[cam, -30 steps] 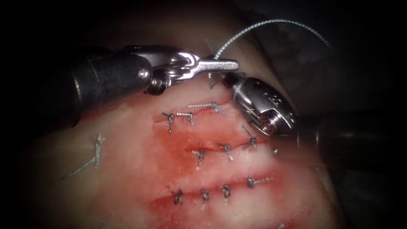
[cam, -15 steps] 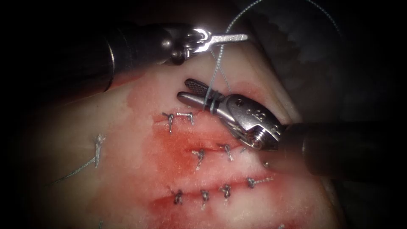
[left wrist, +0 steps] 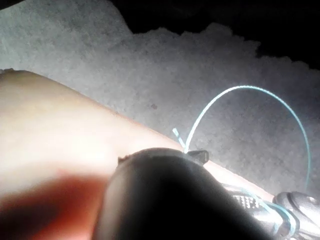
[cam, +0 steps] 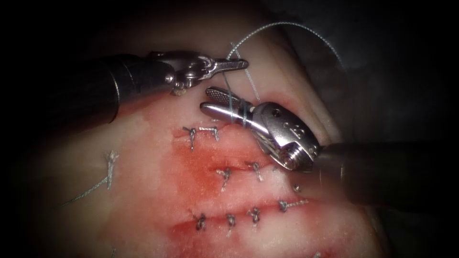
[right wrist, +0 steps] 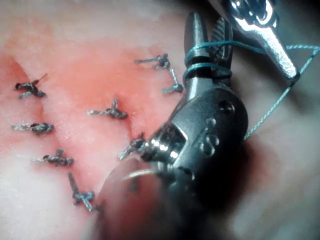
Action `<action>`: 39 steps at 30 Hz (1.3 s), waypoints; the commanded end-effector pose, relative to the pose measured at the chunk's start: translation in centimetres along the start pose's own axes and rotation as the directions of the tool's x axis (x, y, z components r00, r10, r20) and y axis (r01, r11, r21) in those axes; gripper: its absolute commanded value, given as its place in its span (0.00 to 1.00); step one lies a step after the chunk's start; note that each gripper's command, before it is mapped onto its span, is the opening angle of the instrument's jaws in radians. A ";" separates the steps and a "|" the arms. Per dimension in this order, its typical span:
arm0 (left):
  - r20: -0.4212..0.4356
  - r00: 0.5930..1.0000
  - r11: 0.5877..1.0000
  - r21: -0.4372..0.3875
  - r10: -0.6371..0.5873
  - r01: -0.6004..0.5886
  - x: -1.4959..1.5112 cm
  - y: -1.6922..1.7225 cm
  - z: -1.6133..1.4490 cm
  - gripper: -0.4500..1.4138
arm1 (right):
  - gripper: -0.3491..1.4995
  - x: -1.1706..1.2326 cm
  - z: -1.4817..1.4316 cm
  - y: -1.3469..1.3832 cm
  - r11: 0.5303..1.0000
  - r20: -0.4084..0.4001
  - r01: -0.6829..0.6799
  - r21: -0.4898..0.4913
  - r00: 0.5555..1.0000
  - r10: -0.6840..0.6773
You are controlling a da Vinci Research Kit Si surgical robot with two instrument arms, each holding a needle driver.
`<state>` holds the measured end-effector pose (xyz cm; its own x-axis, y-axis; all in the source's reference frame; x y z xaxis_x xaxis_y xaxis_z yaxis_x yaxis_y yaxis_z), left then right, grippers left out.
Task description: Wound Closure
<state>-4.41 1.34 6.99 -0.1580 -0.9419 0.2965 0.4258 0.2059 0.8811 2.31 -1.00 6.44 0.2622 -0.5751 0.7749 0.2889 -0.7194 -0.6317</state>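
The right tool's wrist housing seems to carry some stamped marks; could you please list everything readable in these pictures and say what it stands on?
Stamped marks on the right tool's wrist housing, also seen in the right wrist view: one looks like an 8 or an S.
No other words, numbers or signs on the left tool, the thread or the tissue.

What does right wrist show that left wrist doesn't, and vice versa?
Right wrist: tied stitches and red fluid on the tissue, plus the left tool shut on the thread at its jaw tips.
Left wrist: the thread's free run arcing wide over a grey backdrop.
Both: tissue, thread, and the right tool, jaws open and holding nothing, with thread wrapped twice round them.
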 end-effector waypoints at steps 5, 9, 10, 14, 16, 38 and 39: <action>0.002 1.000 1.000 -0.003 0.006 -0.006 -0.07 0.01 0.03 0.00 | 0.21 -0.06 0.07 -0.02 1.000 0.040 -0.025 -0.010 0.999 0.025; -0.007 1.000 1.000 -0.024 0.013 -0.013 0.03 -0.02 -0.03 0.00 | 0.24 -0.10 0.06 -0.03 0.998 0.080 -0.043 0.055 0.996 0.039; -0.004 1.000 1.000 -0.026 0.013 -0.013 0.08 -0.04 -0.05 0.00 | 0.24 -0.11 0.06 -0.05 0.995 0.086 -0.044 0.085 0.996 0.037; 0.000 1.000 0.999 -0.027 0.023 -0.023 0.13 -0.11 -0.10 0.00 | 0.26 -0.12 0.03 -0.09 0.979 0.110 -0.043 0.198 0.994 0.021; -0.001 1.000 0.999 -0.025 0.031 -0.031 0.11 -0.13 -0.15 0.00 | 0.28 -0.13 -0.01 -0.11 0.966 0.126 -0.050 0.253 0.992 0.019; 0.006 0.988 0.988 -0.019 0.151 -0.151 0.15 -0.41 -0.37 0.00 | 0.28 -0.20 -0.26 -0.27 0.744 0.234 -0.230 0.628 0.967 0.102; 0.006 0.989 0.988 -0.019 0.151 -0.150 0.14 -0.42 -0.37 0.00 | 0.28 -0.20 -0.27 -0.27 0.742 0.234 -0.229 0.630 0.967 0.099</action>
<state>-4.23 0.90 6.52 -0.0922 -0.8997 0.4268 0.4618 0.3411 0.8188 1.84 -0.83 6.42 0.4950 -0.5391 0.6814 0.7382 -0.1528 -0.6571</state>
